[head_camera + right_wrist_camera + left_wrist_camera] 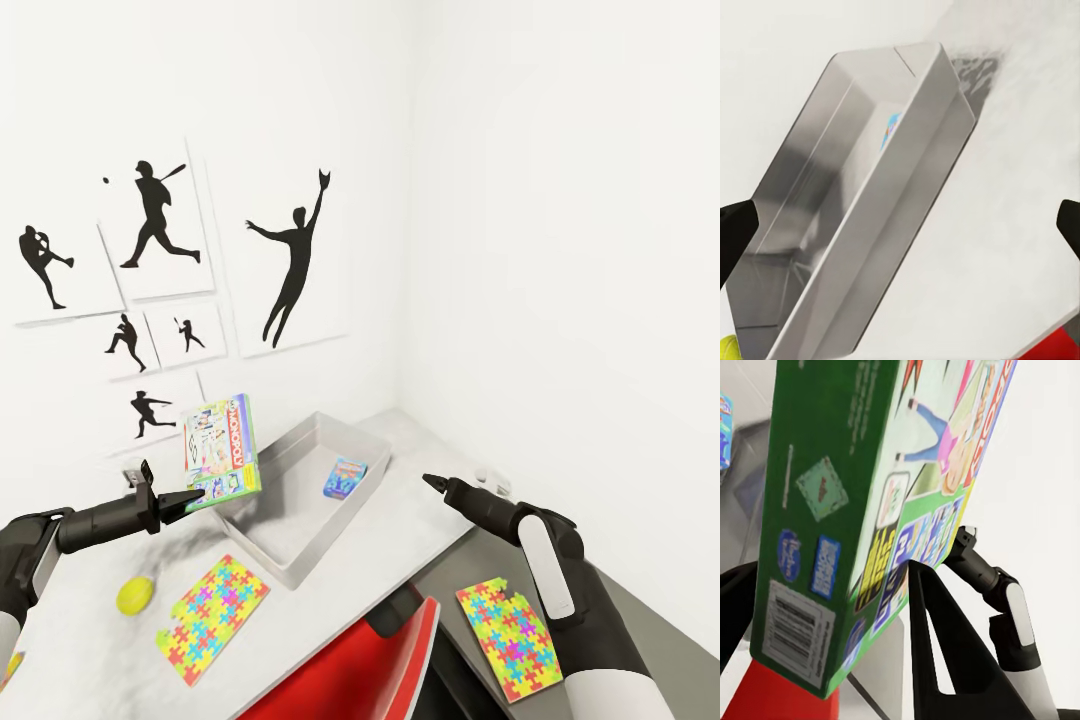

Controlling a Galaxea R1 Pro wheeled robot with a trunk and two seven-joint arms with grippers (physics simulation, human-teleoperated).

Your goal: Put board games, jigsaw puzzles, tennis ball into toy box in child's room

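Head view: left gripper (190, 497) pinches the game (221, 447) upright over the box's (300, 540) near-left rim, right fingers spread; carry it farther right before lowering and letting go.

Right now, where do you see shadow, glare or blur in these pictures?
Head view: soft shadow beside the ball; the white walls are washed out, the corner faint. Left wrist view: the game box is blurred, its print hard to read. Right wrist view: the toy box wall shows a dim sheen, and a grainy shadow lies past its far end.
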